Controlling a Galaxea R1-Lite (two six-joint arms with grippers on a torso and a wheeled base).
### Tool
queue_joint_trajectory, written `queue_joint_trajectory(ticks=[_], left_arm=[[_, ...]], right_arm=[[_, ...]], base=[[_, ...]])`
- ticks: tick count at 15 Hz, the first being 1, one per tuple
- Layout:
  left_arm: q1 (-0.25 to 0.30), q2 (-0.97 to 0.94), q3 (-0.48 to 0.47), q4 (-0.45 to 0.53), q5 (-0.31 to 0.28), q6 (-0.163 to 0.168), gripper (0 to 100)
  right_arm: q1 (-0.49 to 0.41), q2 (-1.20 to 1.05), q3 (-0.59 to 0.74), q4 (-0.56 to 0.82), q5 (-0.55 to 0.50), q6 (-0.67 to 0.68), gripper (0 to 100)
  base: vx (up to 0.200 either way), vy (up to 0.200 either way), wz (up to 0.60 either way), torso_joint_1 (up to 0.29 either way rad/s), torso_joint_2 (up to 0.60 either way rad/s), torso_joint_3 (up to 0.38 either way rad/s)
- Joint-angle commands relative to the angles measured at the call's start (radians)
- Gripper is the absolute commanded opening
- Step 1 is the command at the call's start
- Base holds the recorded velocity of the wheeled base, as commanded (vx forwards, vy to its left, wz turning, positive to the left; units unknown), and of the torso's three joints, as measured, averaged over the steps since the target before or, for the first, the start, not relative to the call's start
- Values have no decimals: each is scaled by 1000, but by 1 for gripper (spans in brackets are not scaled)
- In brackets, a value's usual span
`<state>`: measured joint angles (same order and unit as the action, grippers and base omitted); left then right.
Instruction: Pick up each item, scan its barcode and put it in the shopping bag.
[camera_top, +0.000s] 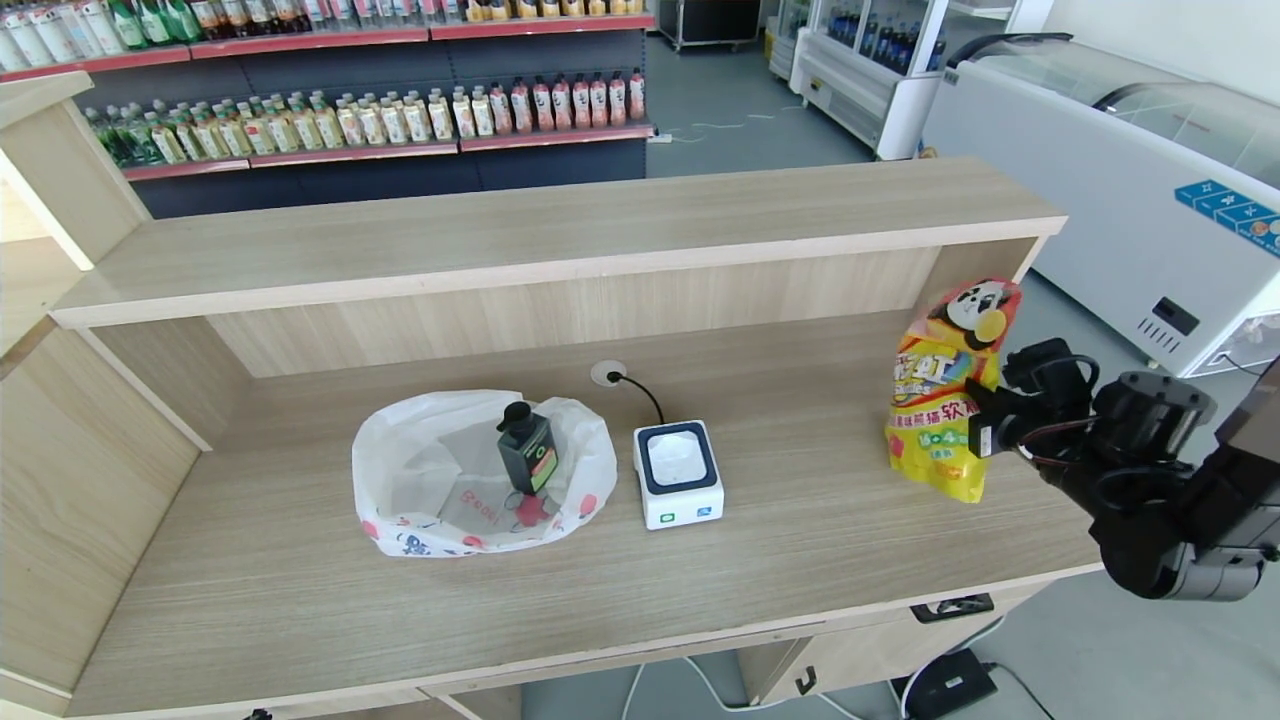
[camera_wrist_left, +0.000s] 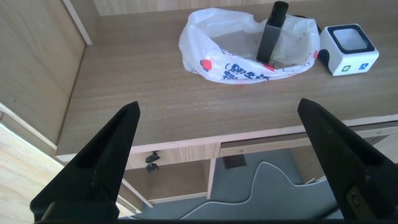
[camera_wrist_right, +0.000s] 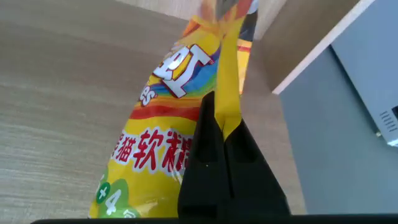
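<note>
Right hand (camera_top: 983, 425) pinches the side seam of a glossy yellow pouch (camera_top: 940, 420), panda-printed, upright over the wood-grain desk's (camera_top: 300, 600) right end. Left hand (camera_wrist_left: 217, 109) spread wide. Dark bottle (camera_top: 527, 455) stands in a crinkled white bag (camera_top: 400, 480) beside a square scanner (camera_top: 678, 472).

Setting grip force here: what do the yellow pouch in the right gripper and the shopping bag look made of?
Yellow pouch: probably glossy printed plastic film; it shows sheen and a flat sealed edge pinched in the right gripper. Shopping bag: thin soft white plastic, likely; it looks slightly translucent, crumpled and slumped open.
</note>
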<state>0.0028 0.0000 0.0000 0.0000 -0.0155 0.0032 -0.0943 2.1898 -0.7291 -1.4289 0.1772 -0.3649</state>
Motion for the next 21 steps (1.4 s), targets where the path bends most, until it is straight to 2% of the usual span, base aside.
queue_joint_trajectory(ticks=[1, 7, 8, 10, 12, 14, 18, 20, 21], left_arm=[[0, 0, 0, 0, 0, 0, 100], [0, 0, 0, 0, 0, 0, 100], [0, 0, 0, 0, 0, 0, 100], [0, 0, 0, 0, 0, 0, 100], [0, 0, 0, 0, 0, 0, 100], [0, 0, 0, 0, 0, 0, 100], [0, 0, 0, 0, 0, 0, 100], [0, 0, 0, 0, 0, 0, 100], [0, 0, 0, 0, 0, 0, 100]], right_arm=[[-9, 5, 2, 58, -19, 46, 0], [-10, 16, -7, 99, -16, 144, 0], [-5, 16, -21, 108, -15, 146, 100], [18, 13, -62, 131, -13, 155, 100], [57, 11, -133, 136, -4, 236, 100], [65, 18, -182, 188, 41, 253, 100], [82, 77, -188, 285, 42, 267, 100], [99, 110, -200, 268, 42, 327, 100], [100, 123, -210, 254, 44, 343, 0]], base=[[0, 0, 0, 0, 0, 0], [0, 0, 0, 0, 0, 0], [0, 0, 0, 0, 0, 0], [0, 0, 0, 0, 0, 0], [0, 0, 0, 0, 0, 0], [0, 0, 0, 0, 0, 0], [0, 0, 0, 0, 0, 0], [0, 0, 0, 0, 0, 0], [0, 0, 0, 0, 0, 0]])
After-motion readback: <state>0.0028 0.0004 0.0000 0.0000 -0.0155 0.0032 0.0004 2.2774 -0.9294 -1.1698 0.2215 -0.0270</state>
